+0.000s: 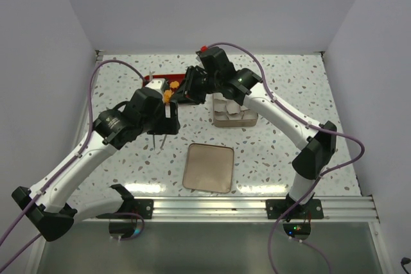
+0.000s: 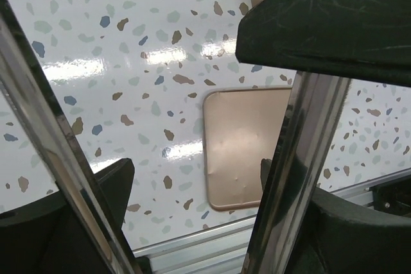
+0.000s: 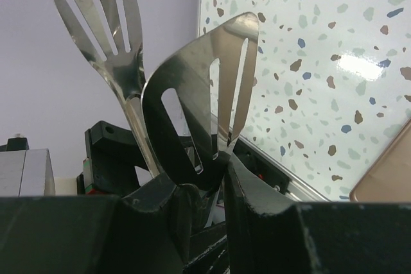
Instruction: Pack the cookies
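Right gripper (image 3: 217,187): closed at the neck of the slotted steel tongs (image 3: 192,94), apparently to steady the 2 blades.
Left gripper (image 2: 192,187): fingers wide apart, 2 steel arms running along them; whether they are pressed cannot be told.
Cookies (image 1: 168,92): orange ones seen in the red tray (image 1: 157,77), beside both grippers.
Box (image 1: 252,120): white cups inside, set right of the tray for short transfers.
Lid (image 1: 209,167): laid aside, near edge.

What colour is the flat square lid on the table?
The lid is light brown, a tan colour, clearest in the top external view.
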You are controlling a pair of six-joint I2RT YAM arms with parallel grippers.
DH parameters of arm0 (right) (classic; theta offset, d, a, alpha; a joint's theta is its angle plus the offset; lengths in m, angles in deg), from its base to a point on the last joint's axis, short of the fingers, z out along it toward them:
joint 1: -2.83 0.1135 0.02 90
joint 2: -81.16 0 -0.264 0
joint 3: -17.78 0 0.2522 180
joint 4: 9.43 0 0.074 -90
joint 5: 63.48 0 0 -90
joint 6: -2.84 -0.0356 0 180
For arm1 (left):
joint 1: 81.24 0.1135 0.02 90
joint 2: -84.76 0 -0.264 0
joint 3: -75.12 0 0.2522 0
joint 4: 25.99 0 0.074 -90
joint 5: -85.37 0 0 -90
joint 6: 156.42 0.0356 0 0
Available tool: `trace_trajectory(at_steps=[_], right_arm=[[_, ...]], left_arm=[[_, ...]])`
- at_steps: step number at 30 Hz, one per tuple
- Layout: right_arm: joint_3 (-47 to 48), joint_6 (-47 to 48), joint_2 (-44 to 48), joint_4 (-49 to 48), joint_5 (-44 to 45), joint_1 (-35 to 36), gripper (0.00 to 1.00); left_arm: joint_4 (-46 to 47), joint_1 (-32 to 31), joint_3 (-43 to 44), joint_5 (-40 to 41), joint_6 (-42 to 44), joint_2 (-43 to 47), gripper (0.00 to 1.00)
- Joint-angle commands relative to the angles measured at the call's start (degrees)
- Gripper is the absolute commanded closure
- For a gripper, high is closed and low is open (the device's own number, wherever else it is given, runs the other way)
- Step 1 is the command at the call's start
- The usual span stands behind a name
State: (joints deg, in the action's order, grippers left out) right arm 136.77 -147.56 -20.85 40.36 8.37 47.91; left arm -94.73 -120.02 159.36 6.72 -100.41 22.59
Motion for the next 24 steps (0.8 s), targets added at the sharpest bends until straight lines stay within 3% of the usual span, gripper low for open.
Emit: trace_trajectory(at_steps=[1, 13, 17, 18, 24], right_arm=[[2.6, -0.9, 0.0, 1.5, -2.9, 0.3, 0.89], [6.1, 1.2, -3.3, 9.0, -3.5, 0.8, 0.91], [6.0, 2.2, -3.3, 10.4, -2.9, 0.9, 0.93], [5.9, 2.2, -2.8, 10.7, -2.7, 0.9, 0.93], [6.0, 2.5, -2.1, 11.0, -2.7, 0.9, 0.94]], left_arm=[[-1.1, 0.0, 0.5, 3.8, -1.4, 0.5, 0.16], [-4.2, -0.1, 4.9, 7.9, 1.4, -4.1, 0.16], [-6.7, 0.0, 7.0, 10.6, 2.1, -5.6, 0.07], [-7.2, 0.0, 7.2, 11.7, 2.3, -6.3, 0.0], [-9.6, 0.0, 7.5, 14.5, 2.7, -7.5, 0.0]])
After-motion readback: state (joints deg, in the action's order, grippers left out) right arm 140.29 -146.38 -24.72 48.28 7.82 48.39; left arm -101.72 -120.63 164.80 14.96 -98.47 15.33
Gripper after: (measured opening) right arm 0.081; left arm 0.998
